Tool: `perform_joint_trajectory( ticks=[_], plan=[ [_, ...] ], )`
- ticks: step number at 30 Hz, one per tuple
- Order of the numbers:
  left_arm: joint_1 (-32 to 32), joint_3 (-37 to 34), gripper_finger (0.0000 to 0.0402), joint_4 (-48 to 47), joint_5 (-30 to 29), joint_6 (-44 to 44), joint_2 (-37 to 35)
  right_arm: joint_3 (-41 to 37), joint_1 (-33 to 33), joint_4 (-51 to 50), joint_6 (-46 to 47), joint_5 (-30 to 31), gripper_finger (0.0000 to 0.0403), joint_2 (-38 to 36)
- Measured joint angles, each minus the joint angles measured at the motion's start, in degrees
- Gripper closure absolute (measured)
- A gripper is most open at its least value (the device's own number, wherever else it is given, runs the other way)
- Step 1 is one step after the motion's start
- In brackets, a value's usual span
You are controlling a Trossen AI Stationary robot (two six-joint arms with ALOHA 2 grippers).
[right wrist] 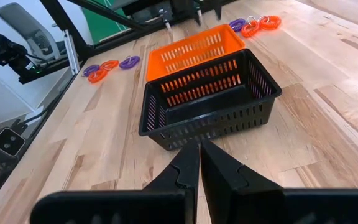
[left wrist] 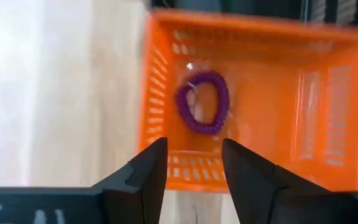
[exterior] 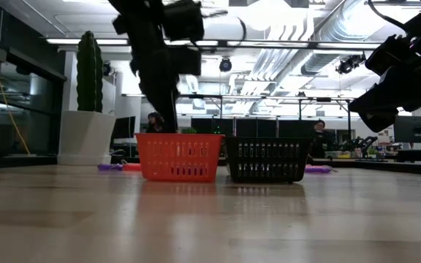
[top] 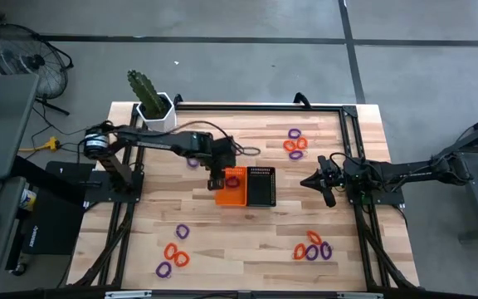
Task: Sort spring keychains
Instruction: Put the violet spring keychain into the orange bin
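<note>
Purple spring keychain [left wrist: 203, 102] lies loose on the floor of the orange bin [top: 232, 188], seen from the left wrist view directly beyond the left gripper [left wrist: 193, 163], whose two dark fingers stand apart with nothing between them. In the high view that gripper [top: 217, 178] hangs over the orange bin's edge near the middle of the wooden table [top: 256, 237]. The black bin [top: 260, 185] sits touching the orange one on the side toward the right arm; its inside looks bare in the right wrist view.

The right gripper [top: 322, 182] waits just beside the black bin, above the table, its jaws pressed together and holding nothing.

Other spring keychains lie on the table in loose groups: an orange and purple cluster [top: 295, 144] near the far edge on the right arm's side, another cluster [top: 313, 248] near the front edge on that side, and a scattered group [top: 174, 252] near the front edge on the left arm's side. One purple keychain [top: 192, 162] lies just beside the left arm's forearm.

A potted cactus [top: 149, 100] in a white pot stands at the far corner on the left arm's side.
</note>
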Motion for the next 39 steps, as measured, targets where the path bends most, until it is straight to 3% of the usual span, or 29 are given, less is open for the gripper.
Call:
perform_joint_trajectory(
  ticks=[14, 26, 39],
  plan=[
    [9.22, -0.16, 0.0250, -19.31, -3.02, -20.60, -4.94, 0.00, 0.01, 0.00, 0.00, 0.00, 0.0391, 0.00],
    [14.57, -10.16, 0.0250, -17.95, -6.36, -27.22, -4.94, 0.00, 0.01, 0.02, 0.00, 0.02, 0.0391, 0.00],
    [15.20, -14.40, 0.0250, -10.12, -9.69, -30.73, -3.81, 0.00, 0.01, 0.00, 0.00, 0.01, 0.0391, 0.00]
  ],
)
